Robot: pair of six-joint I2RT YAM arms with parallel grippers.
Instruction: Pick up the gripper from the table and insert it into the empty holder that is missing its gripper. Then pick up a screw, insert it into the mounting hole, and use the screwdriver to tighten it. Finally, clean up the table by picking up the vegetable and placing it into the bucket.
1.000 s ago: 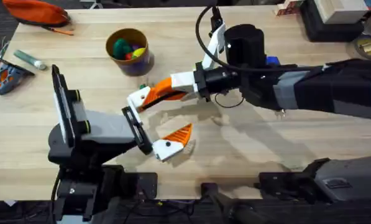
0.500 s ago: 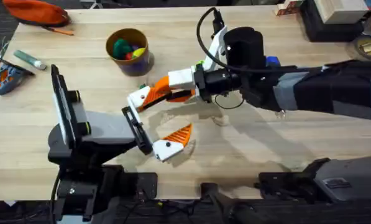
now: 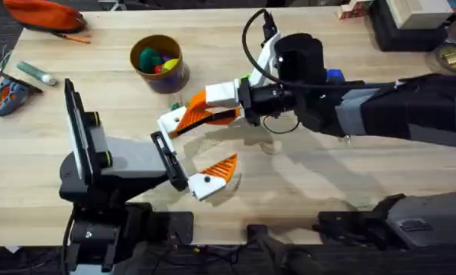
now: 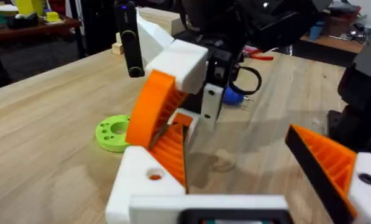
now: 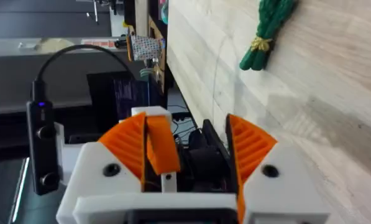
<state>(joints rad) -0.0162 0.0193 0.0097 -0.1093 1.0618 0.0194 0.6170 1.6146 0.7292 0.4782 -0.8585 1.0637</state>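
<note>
My left gripper [image 3: 188,151] lies open near the table's middle. Its far finger is the white holder [image 3: 169,122] [image 4: 145,183], and the small orange gripper [image 4: 174,149] [image 5: 162,149] sits on it. My right gripper [image 3: 210,108] [image 5: 194,149] reaches in from the right. Its orange fingers [image 4: 149,107] straddle the holder's tip, spread apart, one resting against the orange gripper. The dark-green vegetable [image 5: 267,30] [image 3: 175,105] lies on the table just past them, beside the bucket [image 3: 169,76]. A blue object [image 3: 333,75] peeks out behind the right arm, mostly hidden.
The bucket holds colourful toys. A lime-green disc [image 4: 114,132] lies beyond the holder. A grey-green marker [image 3: 37,72] and an orange pouch [image 3: 44,15] sit at the far left. Boxes and a tape roll [image 3: 451,57] crowd the far right corner.
The right gripper's fingers have spread apart over the holder, the upper one lifting toward the bucket. The left arm has stayed still.
</note>
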